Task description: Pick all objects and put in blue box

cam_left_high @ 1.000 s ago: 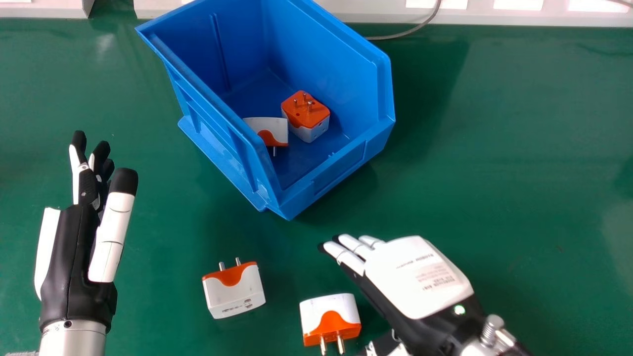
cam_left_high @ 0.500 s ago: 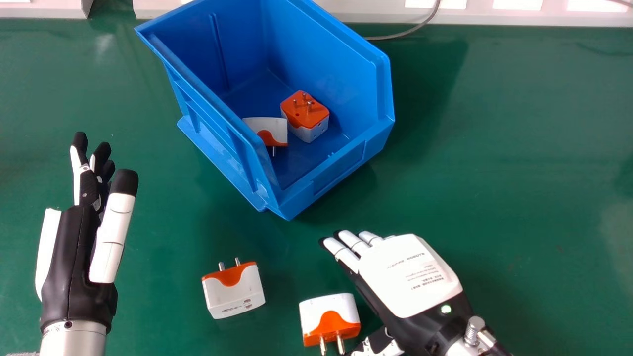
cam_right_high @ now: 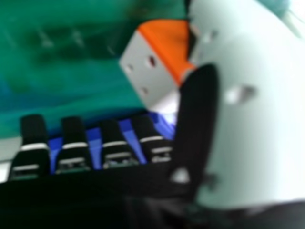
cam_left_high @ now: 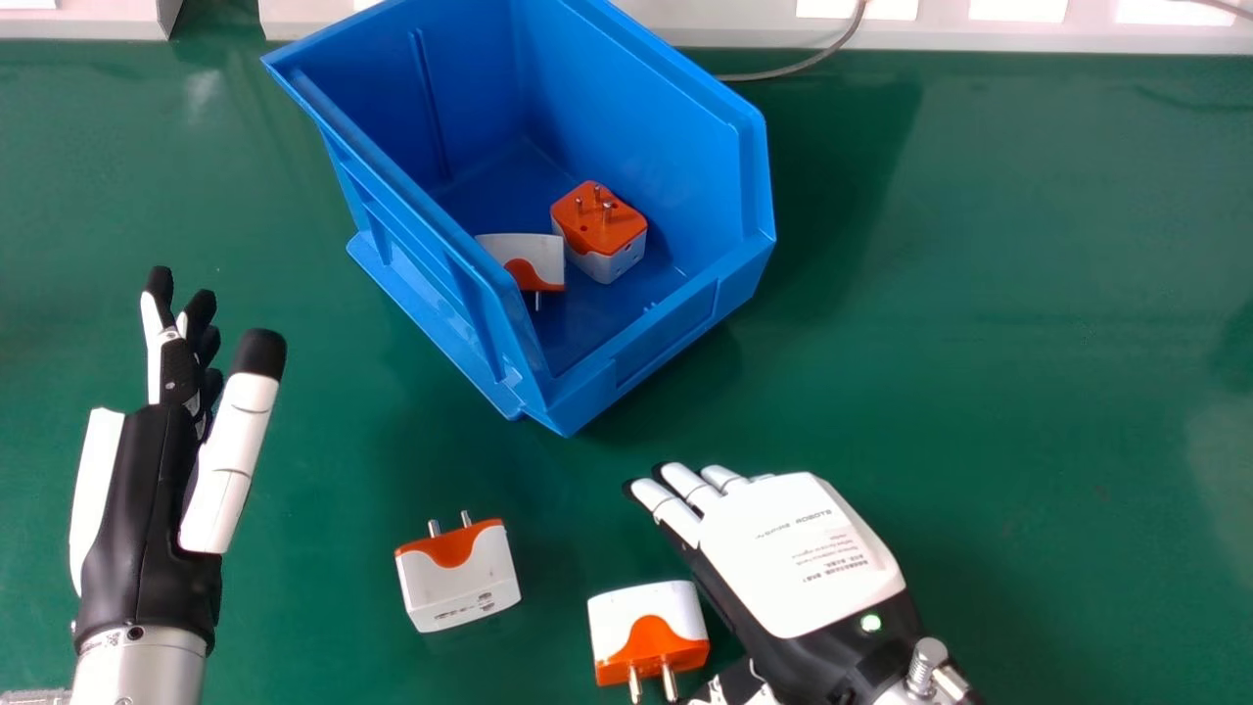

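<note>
My left hand (cam_left_high: 157, 490) is held open at the left of the head view, fingers straight and holding nothing. My right hand (cam_left_high: 793, 553) is open, palm down, just right of an orange and white plug adapter (cam_left_high: 648, 627) whose pins face the near edge. Left of that adapter lies another adapter (cam_left_high: 460, 578), pins away from me. Inside the blue box (cam_left_high: 651, 343) are an adapter with pins up (cam_left_high: 599, 233) and one on its side (cam_left_high: 524, 259). In the right hand view, an adapter (cam_right_high: 152, 67) shows beside the thumb of my right hand (cam_right_high: 200, 124).
A green table surface (cam_left_high: 979, 343) surrounds the box and adapters. Along the far edge runs a white ledge (cam_left_high: 724, 24), with a grey cable (cam_left_high: 798, 67) curving down from it behind the box.
My right hand has shifted a little to the left, closer to the near adapter. My left thumb has swung slightly outward from the fingers. The adapters have stayed in place.
</note>
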You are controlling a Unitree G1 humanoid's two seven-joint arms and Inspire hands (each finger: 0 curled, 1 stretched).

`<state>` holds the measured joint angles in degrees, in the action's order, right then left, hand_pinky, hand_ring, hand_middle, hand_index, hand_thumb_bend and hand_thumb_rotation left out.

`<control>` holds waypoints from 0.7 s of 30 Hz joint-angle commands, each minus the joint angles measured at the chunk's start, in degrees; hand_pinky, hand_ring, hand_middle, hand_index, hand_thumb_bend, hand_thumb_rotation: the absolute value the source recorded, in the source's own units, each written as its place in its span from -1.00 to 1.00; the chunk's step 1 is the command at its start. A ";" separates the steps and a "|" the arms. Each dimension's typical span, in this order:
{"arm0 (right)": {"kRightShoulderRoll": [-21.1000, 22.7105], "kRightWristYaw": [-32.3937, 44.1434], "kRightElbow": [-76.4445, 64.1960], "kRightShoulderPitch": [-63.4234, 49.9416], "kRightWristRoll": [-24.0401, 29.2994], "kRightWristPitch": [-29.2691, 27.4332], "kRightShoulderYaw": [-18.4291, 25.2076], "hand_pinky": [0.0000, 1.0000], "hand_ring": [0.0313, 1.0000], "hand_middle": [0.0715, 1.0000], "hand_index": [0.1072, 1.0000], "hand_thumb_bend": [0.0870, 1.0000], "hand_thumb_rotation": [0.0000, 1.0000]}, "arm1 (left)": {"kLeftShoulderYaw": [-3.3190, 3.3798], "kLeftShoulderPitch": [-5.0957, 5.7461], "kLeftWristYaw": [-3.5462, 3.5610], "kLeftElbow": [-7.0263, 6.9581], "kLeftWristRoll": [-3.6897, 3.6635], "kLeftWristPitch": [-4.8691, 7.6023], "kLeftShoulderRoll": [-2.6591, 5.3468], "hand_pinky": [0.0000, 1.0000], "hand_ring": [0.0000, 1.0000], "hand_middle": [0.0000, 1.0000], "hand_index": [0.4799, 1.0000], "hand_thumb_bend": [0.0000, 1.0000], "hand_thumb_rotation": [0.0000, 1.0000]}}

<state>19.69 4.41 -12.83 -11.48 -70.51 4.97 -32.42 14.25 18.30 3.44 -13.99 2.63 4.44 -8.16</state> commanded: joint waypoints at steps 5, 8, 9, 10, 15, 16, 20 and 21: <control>-0.18 2.04 -4.67 -1.69 -0.29 0.67 -0.31 0.58 0.75 0.84 0.80 -0.42 -0.56 | -0.21 0.74 -0.13 -3.99 0.47 -2.36 -0.49 1.00 1.00 1.00 1.00 0.61 0.95; -0.71 3.44 -6.73 -2.76 -0.34 1.21 -0.65 0.57 0.75 0.84 0.81 -0.39 -0.58 | -0.23 0.77 -0.05 -4.59 -0.04 -2.86 -0.21 1.00 1.00 1.00 1.00 0.59 0.95; -0.92 3.87 -7.15 -3.02 -0.38 1.35 -0.75 0.57 0.76 0.84 0.81 -0.38 -0.57 | -0.24 0.74 -0.04 -4.68 -0.16 -3.01 -0.19 1.00 1.00 1.00 1.00 0.59 0.96; -1.13 4.27 -7.43 -3.17 -0.46 1.48 -0.86 0.57 0.76 0.84 0.81 -0.37 -0.57 | -0.21 0.67 -0.02 -4.65 -0.34 -3.08 -0.23 1.00 1.00 1.00 1.00 0.59 0.96; -2.10 5.75 -7.42 -2.92 -0.92 2.11 -1.48 0.60 0.77 0.86 0.82 -0.37 -0.55 | -0.44 0.80 -0.20 -5.44 -0.65 -3.91 -0.15 1.00 1.00 1.00 1.00 0.62 0.95; -2.30 6.10 -7.33 -2.70 -0.93 2.18 -1.62 0.60 0.77 0.86 0.82 -0.37 -0.55 | -0.49 0.86 -0.22 -5.67 -0.66 -4.08 -0.09 1.00 1.00 1.00 1.00 0.62 0.95; -3.29 7.27 -6.28 -1.15 -1.43 2.34 -2.65 0.61 0.77 0.86 0.83 -0.39 -0.57 | -0.61 1.10 -0.31 -6.39 -0.56 -4.55 0.08 1.00 1.00 1.00 1.00 0.62 0.95; -3.43 7.44 -6.17 -0.91 -1.55 2.34 -2.85 0.61 0.77 0.86 0.83 -0.40 -0.60 | -0.62 1.12 -0.32 -6.45 -0.55 -4.62 0.09 1.00 1.00 1.00 1.00 0.62 0.95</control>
<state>17.02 11.67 -18.39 -13.46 -70.75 7.24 -34.71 13.69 19.06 3.45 -18.83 2.16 -0.34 -7.95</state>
